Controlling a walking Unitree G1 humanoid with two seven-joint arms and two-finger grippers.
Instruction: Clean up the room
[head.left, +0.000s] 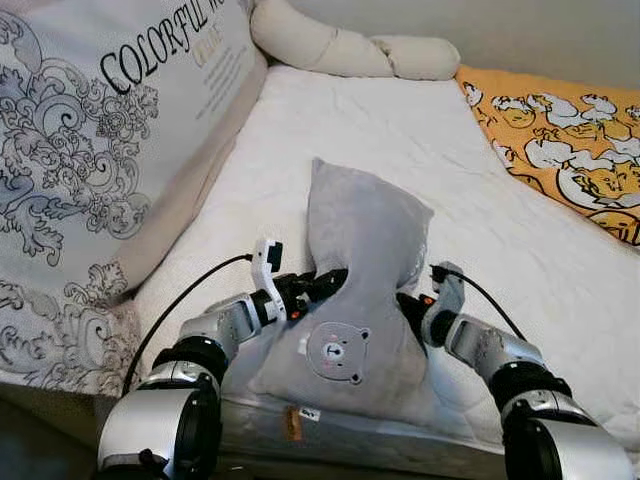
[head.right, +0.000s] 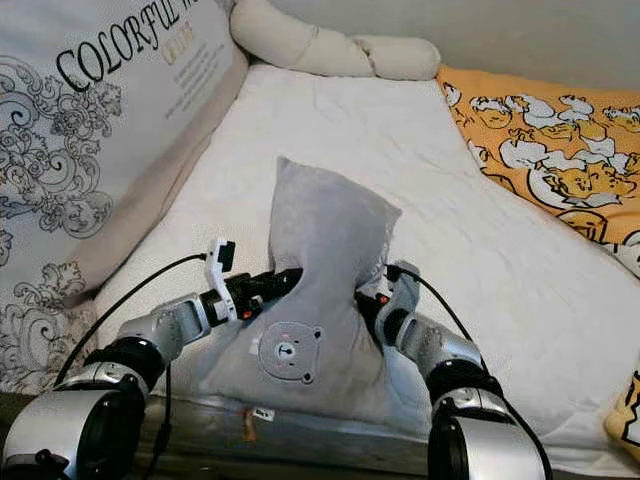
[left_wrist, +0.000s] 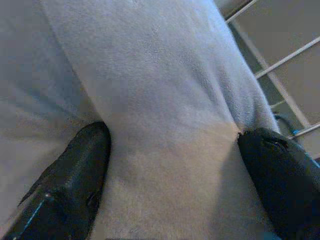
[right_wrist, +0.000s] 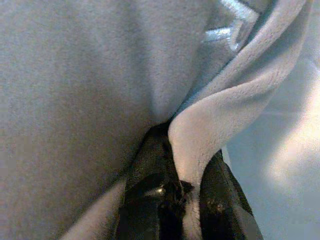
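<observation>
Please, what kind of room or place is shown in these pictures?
Most likely a bedroom: the robot faces a bed with a white quilted mattress cover. A large patterned pillow with printed lettering leans at its left, an orange cartoon-print blanket lies at the right, and both end effectors hold a grey plush bear-face cushion.

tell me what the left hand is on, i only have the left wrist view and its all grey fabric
Observer: A grey pillow with a bear patch, on the bed; the left hand grips its left side.
Operator: is the right hand on it too
Observer: Yes, the right hand is pinching a fold at its right edge.
Operator: is it flat
Observer: No, it stands bunched up between the hands, at the bed's near edge.
</observation>
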